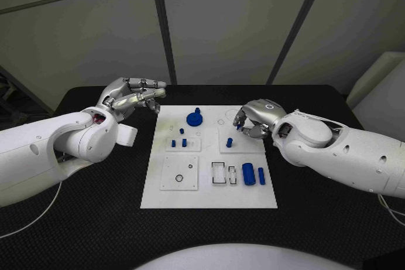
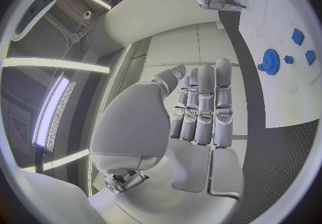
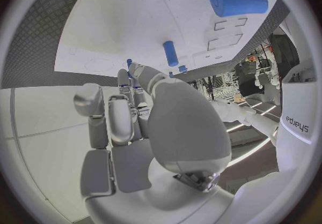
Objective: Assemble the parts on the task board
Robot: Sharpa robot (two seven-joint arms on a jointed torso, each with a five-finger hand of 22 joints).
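The white task board point(image 1: 209, 188) lies flat in the middle of the black counter point(image 1: 93, 223). On it are a blue gear point(image 1: 195, 117) near the far edge, small blue pegs point(image 1: 179, 143) at mid-board, and a larger blue cylinder point(image 1: 248, 173) beside a thin blue pin point(image 1: 261, 175) near the right edge. The left hand point(image 1: 133, 95) hovers over the counter just off the board's far left corner, fingers straight and close together, holding nothing. The right hand point(image 1: 256, 116) is over the board's right side, fingers curled down and gripping a small blue peg point(image 1: 229, 142) between their tips.
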